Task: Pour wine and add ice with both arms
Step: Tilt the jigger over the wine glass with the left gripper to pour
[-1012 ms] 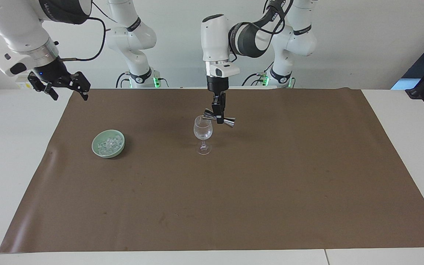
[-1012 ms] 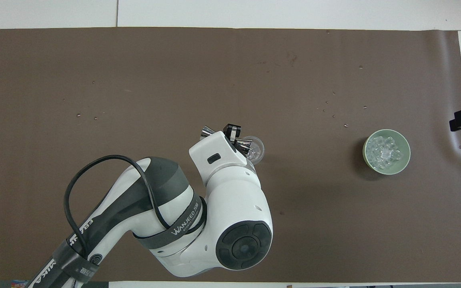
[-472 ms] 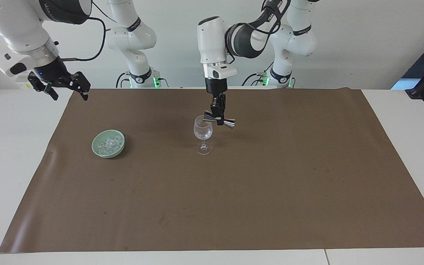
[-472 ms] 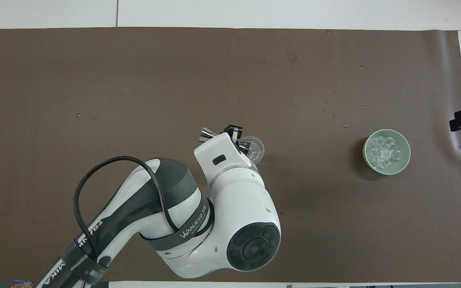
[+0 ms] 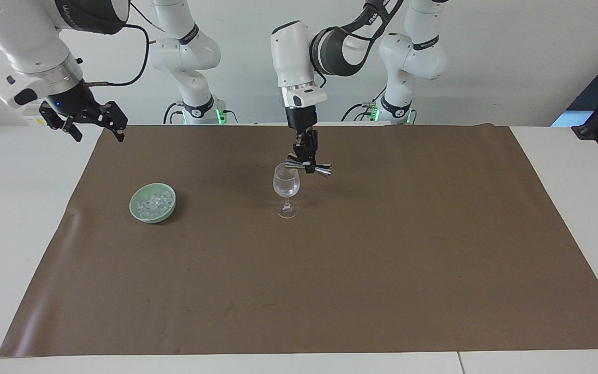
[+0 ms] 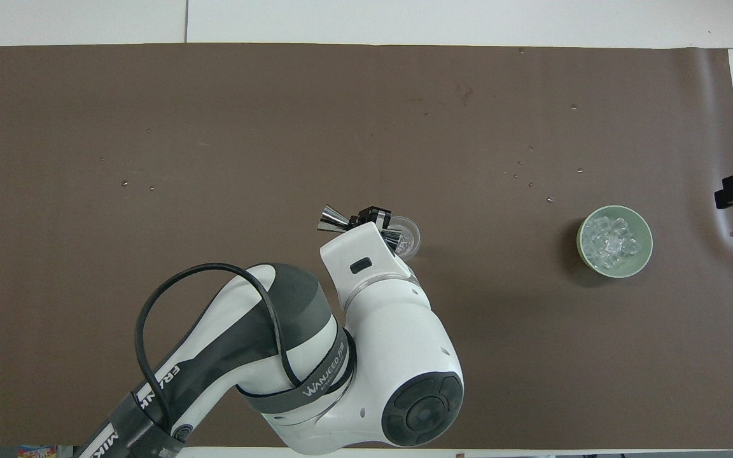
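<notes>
The left gripper (image 5: 308, 160) hung over the glass (image 5: 286, 188), its fingers clamped on the waist of a steel jigger (image 5: 308, 167). The jigger lay almost on its side, one cone mouth at the glass's rim and the other pointing toward the left arm's end of the table. In the overhead view the left gripper (image 6: 373, 216) and the jigger (image 6: 335, 219) showed just past the arm's white wrist, with the glass (image 6: 406, 233) partly covered by that wrist. The glass stood upright near the middle of the brown mat (image 5: 382, 270) (whether any liquid ran from the jigger could not be made out).

The ice (image 5: 154, 202) sat heaped in a green bowl (image 5: 140, 214) on the mat, toward the right arm's end of the table and well apart from the glass. From overhead the ice (image 6: 611, 239) filled most of the bowl (image 6: 646, 253).

The right gripper (image 5: 82, 120) waited in the air over the edge of the mat at its own end of the table, its fingers spread and holding nothing. It was over neither the bowl nor the glass.
</notes>
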Robot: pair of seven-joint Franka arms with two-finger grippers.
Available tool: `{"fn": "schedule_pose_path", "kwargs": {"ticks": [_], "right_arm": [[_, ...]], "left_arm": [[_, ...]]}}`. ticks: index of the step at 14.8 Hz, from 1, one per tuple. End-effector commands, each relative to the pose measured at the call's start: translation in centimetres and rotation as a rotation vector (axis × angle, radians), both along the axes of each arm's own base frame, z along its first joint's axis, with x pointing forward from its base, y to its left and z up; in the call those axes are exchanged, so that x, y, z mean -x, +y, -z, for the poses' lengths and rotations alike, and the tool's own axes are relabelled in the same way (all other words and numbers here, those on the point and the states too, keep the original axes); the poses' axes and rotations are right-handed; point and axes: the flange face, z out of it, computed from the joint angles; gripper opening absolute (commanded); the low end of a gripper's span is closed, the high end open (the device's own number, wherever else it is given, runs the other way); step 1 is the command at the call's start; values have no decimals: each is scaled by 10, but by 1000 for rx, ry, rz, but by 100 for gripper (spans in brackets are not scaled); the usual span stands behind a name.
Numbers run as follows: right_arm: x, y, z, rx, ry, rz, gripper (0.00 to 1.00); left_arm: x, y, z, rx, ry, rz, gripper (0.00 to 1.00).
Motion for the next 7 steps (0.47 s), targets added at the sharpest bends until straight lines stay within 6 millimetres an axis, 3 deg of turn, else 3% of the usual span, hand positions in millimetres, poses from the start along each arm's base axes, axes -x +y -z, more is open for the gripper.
{"fn": "schedule_pose_path", "kwargs": {"ticks": [1, 7], "right_arm": [[5, 0, 0, -21, -4, -14, 100], [5, 7, 2, -23, -7, -32, 100]], "left_arm": [[-5, 2, -7, 4, 3, -36, 0], [-13, 19, -26, 128, 96, -126, 0]]}}
